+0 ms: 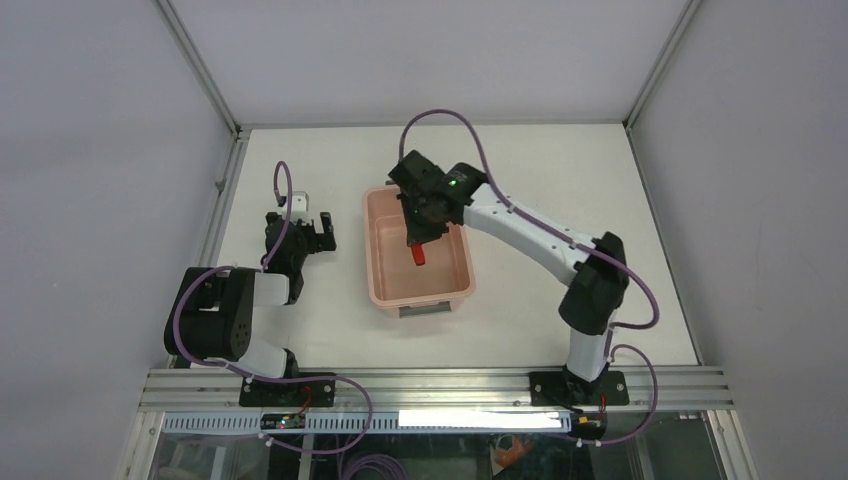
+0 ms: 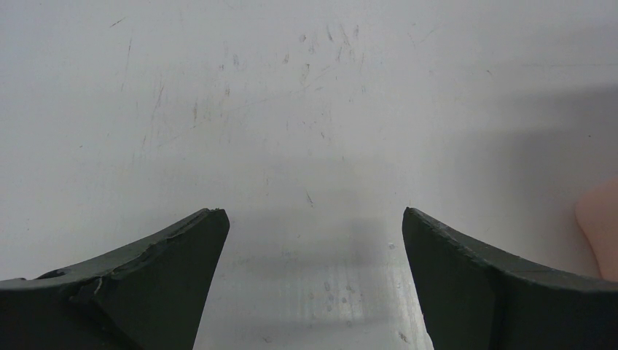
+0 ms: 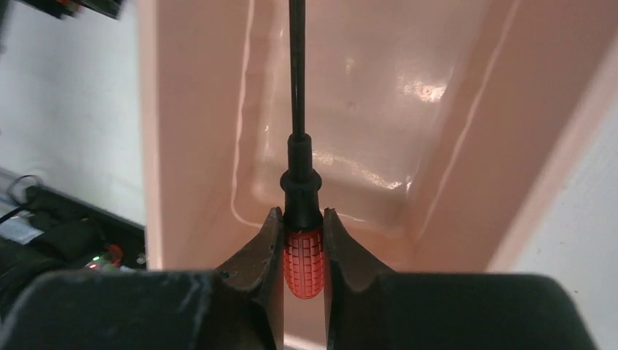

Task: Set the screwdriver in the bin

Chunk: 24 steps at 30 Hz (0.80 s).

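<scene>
The pale pink bin (image 1: 386, 290) stands mid-table, a grey handle tab at its near end. My right gripper (image 1: 421, 243) hangs over the bin's inside, shut on the screwdriver (image 1: 420, 256). In the right wrist view the fingers (image 3: 266, 251) clamp its red gridded handle (image 3: 303, 262), and the thin dark shaft (image 3: 296, 65) points away over the bin floor (image 3: 379, 109). My left gripper (image 1: 312, 232) is open and empty above bare table, left of the bin; in its wrist view the gripper (image 2: 313, 215) shows two spread fingers.
A small white part of the left arm's wrist shows just beyond the left gripper. The bin's corner (image 2: 601, 226) shows at the right edge of the left wrist view. Metal frame rails run along the table's left and near edges.
</scene>
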Motion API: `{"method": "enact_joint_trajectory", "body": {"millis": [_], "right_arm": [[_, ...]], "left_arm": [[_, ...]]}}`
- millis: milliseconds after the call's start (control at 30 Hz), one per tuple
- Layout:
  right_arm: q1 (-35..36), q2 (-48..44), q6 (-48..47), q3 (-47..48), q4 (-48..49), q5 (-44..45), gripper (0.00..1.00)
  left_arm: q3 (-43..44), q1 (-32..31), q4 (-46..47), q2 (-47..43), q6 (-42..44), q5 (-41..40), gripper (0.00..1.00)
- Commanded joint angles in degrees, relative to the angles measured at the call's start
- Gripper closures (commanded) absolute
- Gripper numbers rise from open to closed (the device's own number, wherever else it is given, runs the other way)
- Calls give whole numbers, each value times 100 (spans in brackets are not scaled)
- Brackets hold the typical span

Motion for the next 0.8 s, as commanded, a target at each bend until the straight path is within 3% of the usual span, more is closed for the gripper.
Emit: {"method": "enact_joint_trajectory", "body": {"millis": [0,300,400,567,767], "right_arm": [[294,554,261,-292,509,457,100],[524,1129,600,-1400,1336,744,100],[526,1211,670,-1639,1527,848,92],[536,1187,728,-1786,1627,1069,69],[542,865,653,-1630,1512,1317,60]], "left_arm": [[137,-49,382,-2,-111,-16,1],[137,-56,391,7,-111,-7,1],[136,-49,387,1,-111,-9,1],[137,-55,388,3,-111,-11,1],[137,-49,393,7,-111,-17,1]]}}
